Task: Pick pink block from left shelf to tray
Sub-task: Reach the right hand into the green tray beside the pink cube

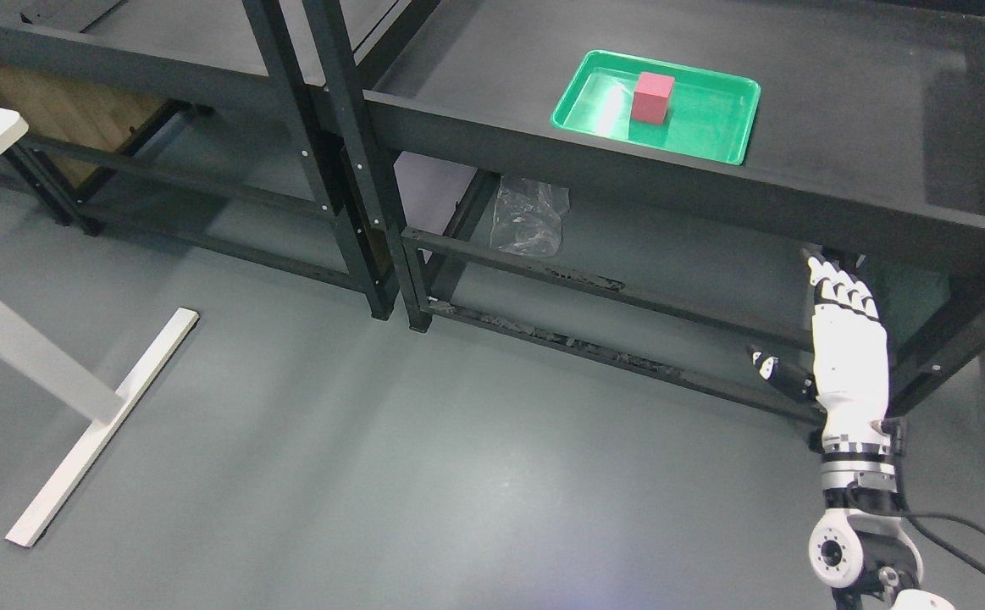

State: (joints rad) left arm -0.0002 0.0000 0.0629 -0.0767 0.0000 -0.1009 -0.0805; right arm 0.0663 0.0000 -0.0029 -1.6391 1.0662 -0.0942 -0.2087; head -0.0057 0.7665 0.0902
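A pink block [654, 97] stands upright inside a green tray [716, 127] on the dark shelf [865, 93] at the upper right. My right hand [839, 313] hangs low at the right, below the shelf's front edge, white with its fingers stretched out and the thumb spread to the side, holding nothing. It is well below and to the right of the tray. My left hand does not show.
A second dark shelf [119, 34] stands at the upper left, its posts [348, 152] meeting the right shelf's. A crumpled clear plastic bag [530, 219] lies under the right shelf. A white table leg and foot [77, 407] cross the grey floor at left.
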